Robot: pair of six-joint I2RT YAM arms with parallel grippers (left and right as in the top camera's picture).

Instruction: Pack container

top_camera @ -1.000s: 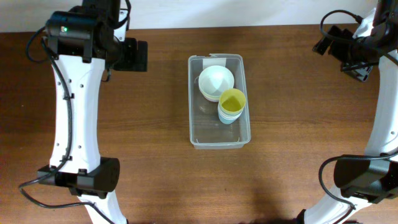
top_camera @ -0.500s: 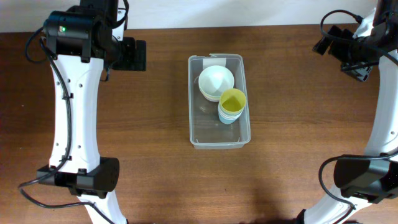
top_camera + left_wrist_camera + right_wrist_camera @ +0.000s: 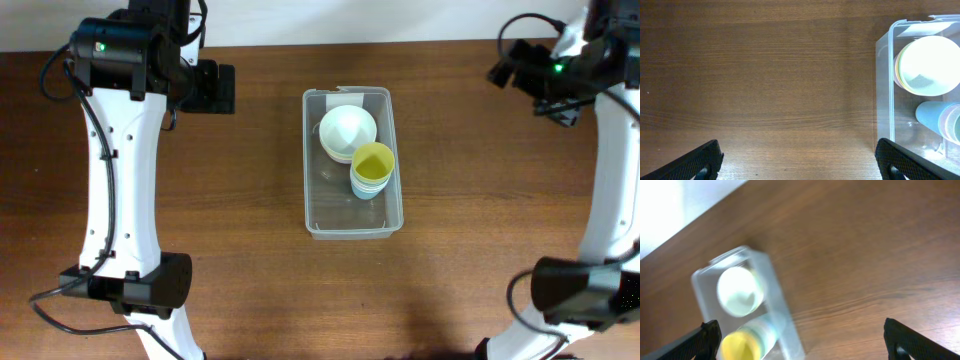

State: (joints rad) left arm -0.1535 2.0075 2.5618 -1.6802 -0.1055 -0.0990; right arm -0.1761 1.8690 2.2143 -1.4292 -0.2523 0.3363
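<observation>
The container [image 3: 350, 215] sits mid-counter [image 3: 250, 260], with both arms well apart from it and brown wood between. My left end effector [image 3: 797, 150] is spread wide, as is my right end effector [image 3: 801, 327], both unladen. Inside, a white bowl [image 3: 348, 128] tops stacked bowls at the labelled end, just beside a yellow cup [image 3: 373, 162] topping nested cups.

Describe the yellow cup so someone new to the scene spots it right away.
The wooden table has a clear rectangular container at its centre. Inside, against the right wall, stands the yellow cup, topping a short cup stack. The white bowl beside it is wider and paler.
</observation>
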